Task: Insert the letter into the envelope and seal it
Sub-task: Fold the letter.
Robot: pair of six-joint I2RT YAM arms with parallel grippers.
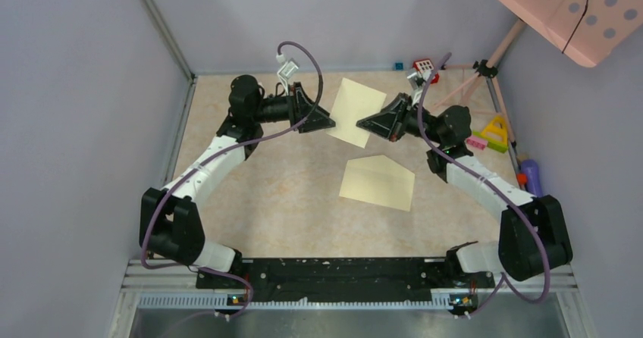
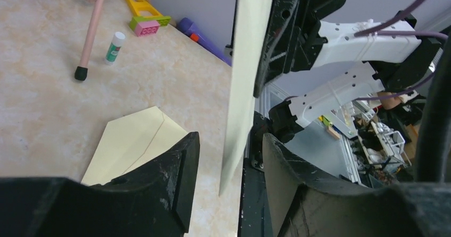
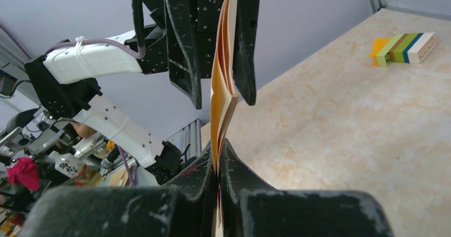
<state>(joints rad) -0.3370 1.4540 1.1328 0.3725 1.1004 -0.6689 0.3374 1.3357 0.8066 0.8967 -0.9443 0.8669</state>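
Cream envelope (image 1: 377, 183) lies flat on beige tabletop (image 1: 250, 194), nearest our arm bases, pointed flap aimed at far wall, nothing touching it. Just beyond, we hold tan folded letter (image 1: 356, 111) off the table, between both arms. Our right gripper (image 3: 218, 154) is clamped tight on one edge of it. Our left gripper (image 2: 230, 144) straddles opposite edge, fingers apart, not pinching paper. Farther off toward right wall: glue stick (image 2: 114, 47), pink tripod leg (image 2: 93, 30), coloured toy blocks (image 1: 493, 135).
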